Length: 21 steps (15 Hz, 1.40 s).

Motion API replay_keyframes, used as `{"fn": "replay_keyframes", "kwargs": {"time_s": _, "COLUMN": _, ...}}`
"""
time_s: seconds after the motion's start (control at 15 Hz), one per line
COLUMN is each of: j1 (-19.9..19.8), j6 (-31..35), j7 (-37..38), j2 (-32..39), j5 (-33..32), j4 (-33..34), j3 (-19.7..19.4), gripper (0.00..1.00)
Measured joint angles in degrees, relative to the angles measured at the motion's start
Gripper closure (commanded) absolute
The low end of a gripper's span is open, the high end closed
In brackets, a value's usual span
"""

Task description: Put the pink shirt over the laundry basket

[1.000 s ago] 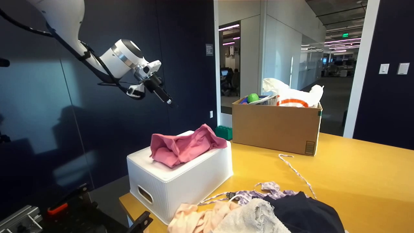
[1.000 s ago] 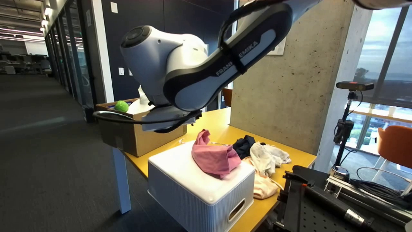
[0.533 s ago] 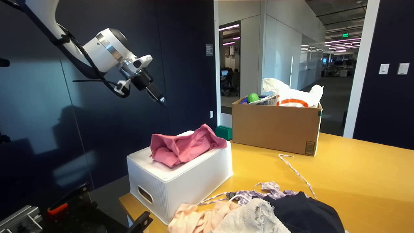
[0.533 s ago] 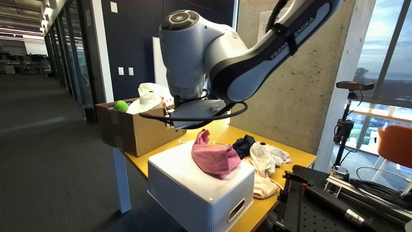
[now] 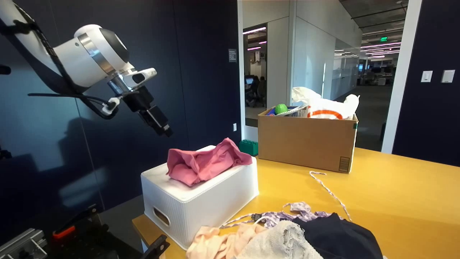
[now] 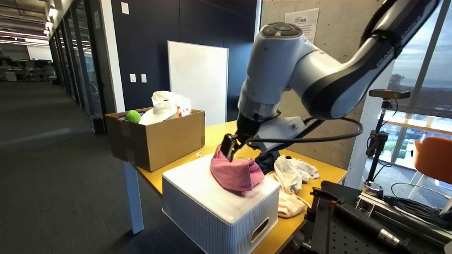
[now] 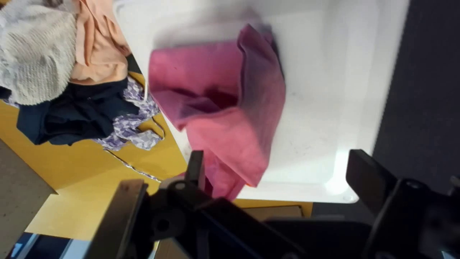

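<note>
pink shirt (image 6: 236,174) crumpled atop laundry basket (image 6: 197,204), gripper (image 6: 231,151) partly hiding shirt; cardboard box (image 6: 174,139), clothes (image 6: 289,173) on table (image 6: 222,134)

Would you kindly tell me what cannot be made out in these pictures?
Shirt underside: hidden by its own folds in all views.
Bin interior: mostly hidden by its top and walls in all views.
Box bottom: hidden by its walls in both exterior views.
Arm, upper part: cut off by the picture edge in both exterior views.
Wall sign: lettering too small in an exterior view.
</note>
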Motion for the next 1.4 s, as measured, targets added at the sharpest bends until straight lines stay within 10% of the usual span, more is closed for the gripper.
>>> {"fn": "replay_keyframes", "kwargs": {"time_s": 0.53, "j1": -5.1, "j6": 0.8, "j7": 0.1, "j2": -22.8, "j5": -6.5, "j4": -23.7, "j3": -5.5, "gripper": 0.0}}
{"fn": "replay_keyframes", "kwargs": {"time_s": 1.4, "j1": -9.5, "j6": 8.8, "j7": 1.6, "j2": -11.5, "j5": -14.0, "j4": -13.1, "j3": -7.0, "gripper": 0.0}}
